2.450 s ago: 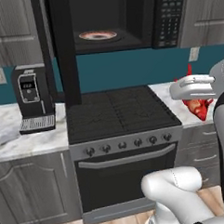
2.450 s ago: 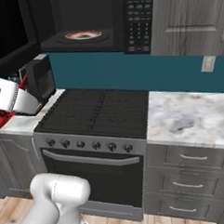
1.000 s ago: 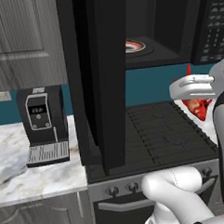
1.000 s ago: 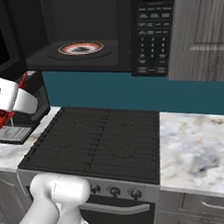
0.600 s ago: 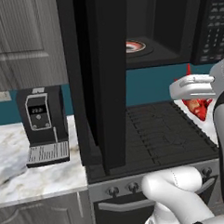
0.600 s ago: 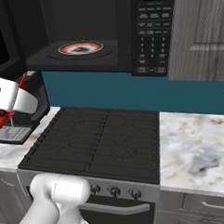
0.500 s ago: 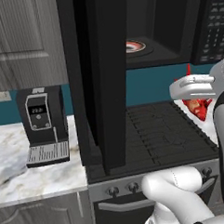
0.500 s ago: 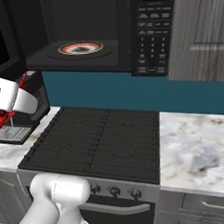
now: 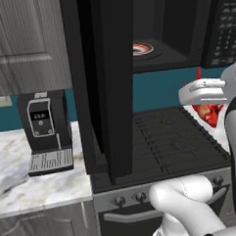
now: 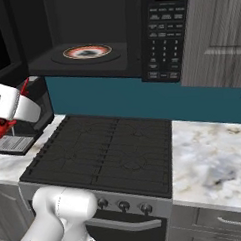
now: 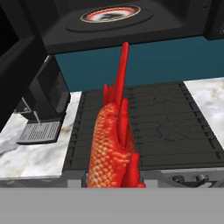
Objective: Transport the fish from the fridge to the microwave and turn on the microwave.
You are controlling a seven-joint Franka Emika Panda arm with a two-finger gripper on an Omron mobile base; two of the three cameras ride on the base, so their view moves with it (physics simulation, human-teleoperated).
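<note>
The red-orange fish (image 11: 111, 151) stands upright in my grip, its tail pointing up towards the microwave's opening and its body hiding my fingertips. My gripper (image 9: 202, 98) is shut on the fish (image 9: 209, 113) in front of the stove, a little left of its middle, below and in front of the microwave (image 9: 183, 23). The microwave (image 10: 87, 24) is open, its black door (image 9: 108, 81) swung out to the left, with a round orange-rimmed plate (image 10: 87, 51) inside. Its keypad (image 10: 160, 38) is on the right. From the right base view, red parts of the fish (image 10: 1, 127) stick out past my white hand. The fridge is out of view.
A black stove (image 10: 104, 153) lies under the microwave. A black coffee machine (image 9: 42, 124) stands on the marble counter (image 9: 25, 183) to the left. More marble counter (image 10: 215, 162) lies right of the stove, with grey cabinets (image 10: 213, 32) above it.
Since the oldest frames the base has driven closer to the microwave, so the whole picture has shifted and grown. Over the last second nothing has moved, and the fish stays gripped.
</note>
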